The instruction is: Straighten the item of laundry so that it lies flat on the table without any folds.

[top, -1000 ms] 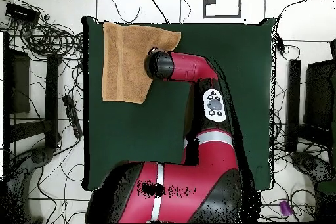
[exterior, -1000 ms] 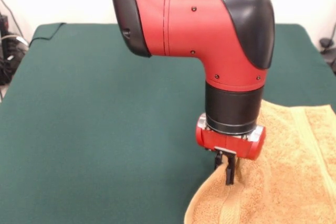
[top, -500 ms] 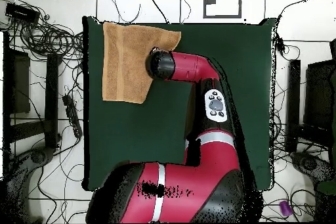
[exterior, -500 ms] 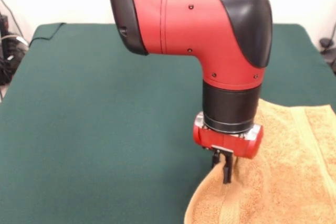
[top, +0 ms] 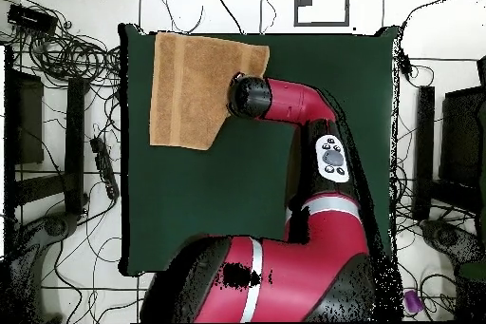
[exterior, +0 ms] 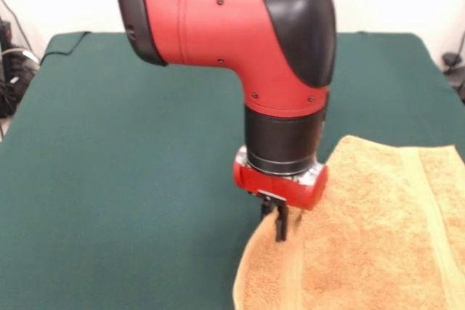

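Observation:
The item of laundry (exterior: 378, 230) is an orange-tan terry towel at the table's near right in the front view. It has a flat woven band (exterior: 425, 215) and runs off the picture's bottom. My gripper (exterior: 278, 227) points straight down at the towel's left edge, shut on a raised fold of the cloth there. From above, the towel (top: 195, 87) lies in the top left corner of the green table (top: 190, 206). Its right side slants to a point under the arm's wrist (top: 249, 95), which hides the gripper in that view.
The red and black arm (top: 313, 149) crosses the table's right half in the overhead view. Cables (top: 66, 54) and dark equipment lie on the floor around the table. A dark cable lies over the green cloth (exterior: 69, 38) at the far left corner in the front view.
My gripper has moved left in the front view, rightward from above, dragging the towel's edge with it. The towel now spreads wider across the table.

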